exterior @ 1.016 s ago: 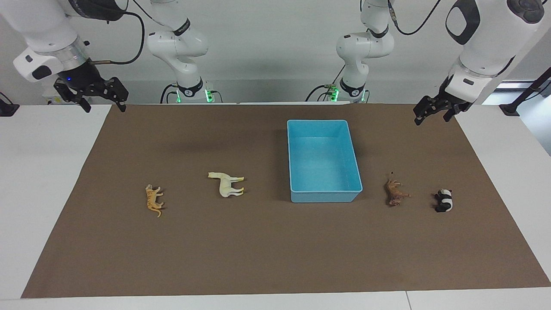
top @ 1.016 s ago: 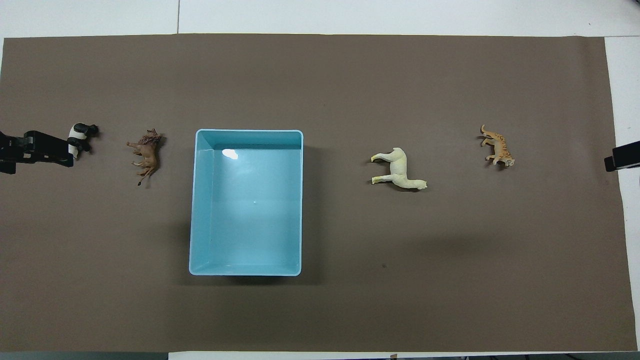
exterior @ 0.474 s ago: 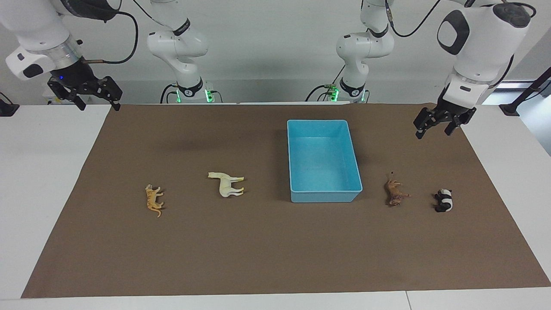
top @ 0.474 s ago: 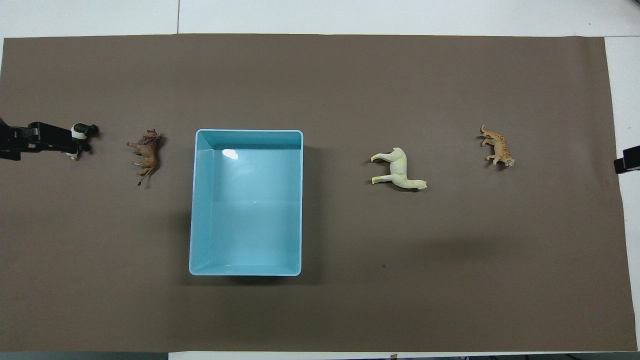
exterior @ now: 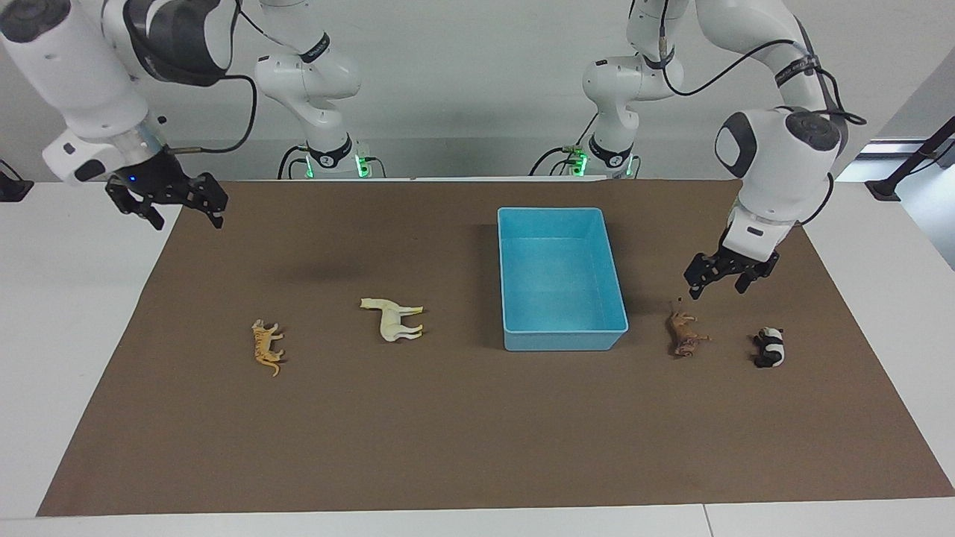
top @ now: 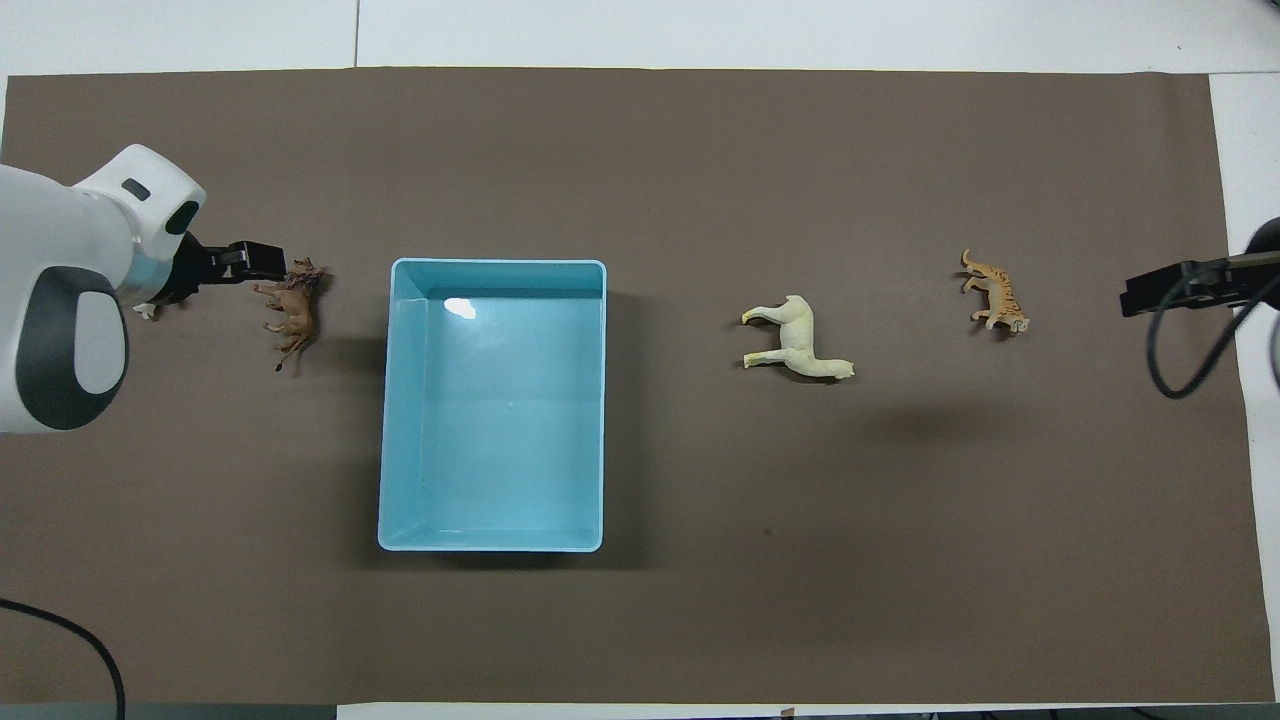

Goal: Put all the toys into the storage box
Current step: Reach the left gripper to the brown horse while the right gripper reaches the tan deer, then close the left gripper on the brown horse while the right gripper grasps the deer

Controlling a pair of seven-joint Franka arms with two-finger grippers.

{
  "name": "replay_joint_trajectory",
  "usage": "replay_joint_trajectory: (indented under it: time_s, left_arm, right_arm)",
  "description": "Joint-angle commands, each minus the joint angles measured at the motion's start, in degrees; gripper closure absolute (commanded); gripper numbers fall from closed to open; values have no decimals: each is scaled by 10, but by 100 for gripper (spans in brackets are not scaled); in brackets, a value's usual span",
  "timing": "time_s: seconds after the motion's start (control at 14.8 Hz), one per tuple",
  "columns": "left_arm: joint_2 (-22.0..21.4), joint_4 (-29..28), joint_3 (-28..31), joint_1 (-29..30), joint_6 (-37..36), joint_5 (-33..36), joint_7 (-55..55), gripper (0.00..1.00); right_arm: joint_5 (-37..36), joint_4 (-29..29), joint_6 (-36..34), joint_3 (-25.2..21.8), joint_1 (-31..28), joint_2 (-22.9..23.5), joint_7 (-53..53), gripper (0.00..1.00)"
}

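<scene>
Storage box (exterior: 562,277), upper centre of the facing frame, holds nothing; all four toys lie on the brown mat (exterior: 477,447).

Left gripper (exterior: 718,275) at right-centre, fingers spread, carrying nothing, hangs over the mat just above the lion (exterior: 685,334) in frame. Lion lies on its side, long axis running roughly up-down the frame, between the box and the panda (exterior: 769,347) (overhead view hides most of the panda under the arm). Left arm is clearly nearer; probably the lion goes first.

Open mat all round the lion, box wall beside it.

Right gripper (exterior: 166,201), upper left, open and bare, hangs over the mat's edge; tiger (exterior: 265,347) and horse (exterior: 393,318) sit lower, well apart.
</scene>
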Motion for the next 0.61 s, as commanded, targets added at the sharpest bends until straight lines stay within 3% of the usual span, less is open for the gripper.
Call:
replay_joint_trajectory:
  time_s: [0.0, 0.14, 0.54]
  left_arm:
    - [21, -10, 8, -6, 31, 48, -43, 0]
    - [44, -10, 8, -9, 49, 64, -76, 0]
    - [60, -21, 7, -3, 79, 64, -82, 0]
  right_arm:
    - [2, -35, 80, 1, -3, 28, -44, 0]
    - [3, -67, 154, 0, -5, 41, -77, 0]
    - [50, -67, 214, 1, -11, 114, -161, 0]
